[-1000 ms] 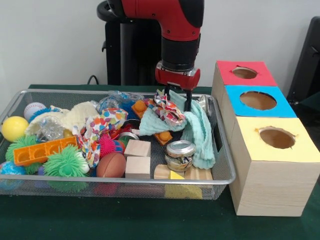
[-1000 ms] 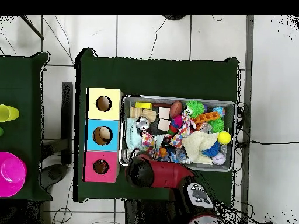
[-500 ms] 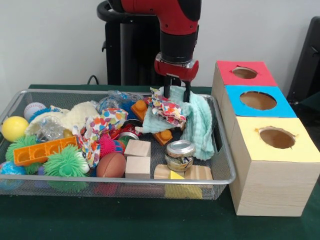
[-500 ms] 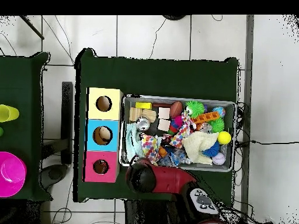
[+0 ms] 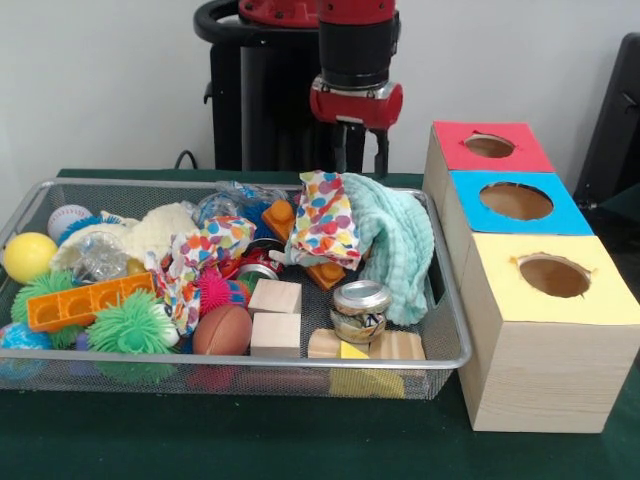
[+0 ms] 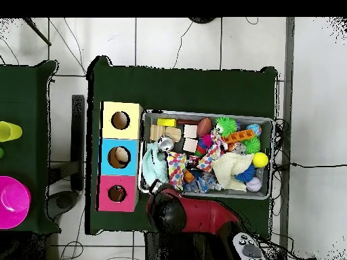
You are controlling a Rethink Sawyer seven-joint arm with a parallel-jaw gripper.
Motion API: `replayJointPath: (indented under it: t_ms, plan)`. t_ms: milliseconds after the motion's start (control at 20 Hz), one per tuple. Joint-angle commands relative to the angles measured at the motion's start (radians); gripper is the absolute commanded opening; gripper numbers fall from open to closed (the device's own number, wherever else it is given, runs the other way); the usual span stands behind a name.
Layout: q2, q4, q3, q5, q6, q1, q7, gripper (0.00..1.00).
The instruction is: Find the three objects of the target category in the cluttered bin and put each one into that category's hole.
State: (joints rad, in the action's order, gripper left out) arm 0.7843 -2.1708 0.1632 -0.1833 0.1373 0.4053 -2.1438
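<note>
The wire mesh bin [image 5: 250, 362] is packed with clutter; it also shows in the overhead view [image 6: 272, 145]. No duck, tiger or orange-tan figure shows; they are hidden or out of view. My gripper [image 5: 360, 152] hangs open and empty above the bin's far rim, over a mint green cloth [image 5: 400, 240] and a polka-dot cloth [image 5: 325, 220] that lie heaped at the bin's right end. In the overhead view the red arm [image 6: 196, 213] covers the gripper. Three boxes with round holes stand beside the bin: red [image 5: 490, 145], blue [image 5: 515, 200] and yellow [image 5: 553, 275].
The bin holds wooden blocks [image 5: 275, 315], a small glass jar [image 5: 360, 310], a brown ball [image 5: 222, 330], green spiky balls [image 5: 130, 325], an orange tray [image 5: 85, 300], a yellow ball [image 5: 28, 256] and a cream cloth [image 5: 155, 230]. The black pedestal [image 5: 260, 95] stands behind.
My gripper has risen out of the cloths and drawn back toward the pedestal. The mint and polka-dot cloths have dropped free and settled in the bin.
</note>
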Motion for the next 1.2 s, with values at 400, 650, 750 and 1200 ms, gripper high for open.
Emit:
replayJointPath:
  t_ms: [400, 650, 750, 1200]
  plan:
    - [0.146, 0.070, 0.068, -0.002, 0.038, 0.034, -0.047, 1.00]
    - [0.147, 0.085, 0.094, -0.013, 0.015, 0.102, -0.028, 1.00]
    - [0.140, 0.100, 0.095, -0.004, 0.050, 0.116, -0.016, 1.00]
    - [0.018, 0.225, 0.064, -0.008, 0.106, 0.164, 0.009, 1.00]
